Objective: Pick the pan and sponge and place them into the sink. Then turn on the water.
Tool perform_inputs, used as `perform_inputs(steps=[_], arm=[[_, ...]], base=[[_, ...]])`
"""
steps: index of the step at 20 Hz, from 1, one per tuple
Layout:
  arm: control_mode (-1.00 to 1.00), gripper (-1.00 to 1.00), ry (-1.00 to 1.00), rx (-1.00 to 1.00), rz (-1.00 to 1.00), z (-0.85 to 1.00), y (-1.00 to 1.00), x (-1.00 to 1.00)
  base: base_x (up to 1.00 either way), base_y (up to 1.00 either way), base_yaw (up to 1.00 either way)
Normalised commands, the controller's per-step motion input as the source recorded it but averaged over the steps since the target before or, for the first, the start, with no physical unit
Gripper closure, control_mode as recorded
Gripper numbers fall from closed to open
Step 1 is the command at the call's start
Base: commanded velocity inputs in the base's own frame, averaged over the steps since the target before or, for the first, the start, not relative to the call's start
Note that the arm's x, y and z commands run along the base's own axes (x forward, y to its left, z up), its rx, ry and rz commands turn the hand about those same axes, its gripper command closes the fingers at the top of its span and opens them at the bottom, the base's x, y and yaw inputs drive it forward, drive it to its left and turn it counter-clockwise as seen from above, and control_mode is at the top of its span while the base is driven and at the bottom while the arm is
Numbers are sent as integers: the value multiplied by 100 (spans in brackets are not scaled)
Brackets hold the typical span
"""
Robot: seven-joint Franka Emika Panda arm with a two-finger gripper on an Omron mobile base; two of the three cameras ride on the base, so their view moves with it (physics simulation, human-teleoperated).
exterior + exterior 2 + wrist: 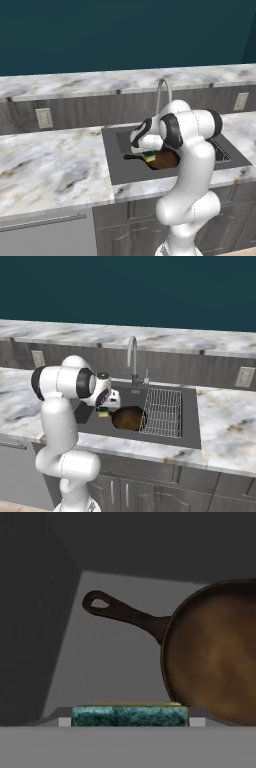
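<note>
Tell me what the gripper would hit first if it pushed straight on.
Probably the dark-grey sink's floor, just beside the round dark-brown cast-iron pan; the green-topped yellow sponge sits between its fingers.

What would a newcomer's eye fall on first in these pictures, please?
Probably the brown pan lying in the dark sink, its looped handle stretching across the basin floor. Next, the sponge held between the end effector fingers just above that floor beside the pan. Behind the basin rises the curved faucet, with no water running.
</note>
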Motion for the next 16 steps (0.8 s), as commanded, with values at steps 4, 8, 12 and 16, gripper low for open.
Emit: perform_inputs(steps=[4,8,12,16], arm=[[-100,100,0,-2,0,-41,-20,18],[-100,100,0,-3,0,-42,-3,28],[-100,100,0,-3,0,-41,0,34],[-100,100,0,-1,0,-40,0,36]], base=[[0,0,0],[0,0,0],[0,0,0],[0,0,0]])
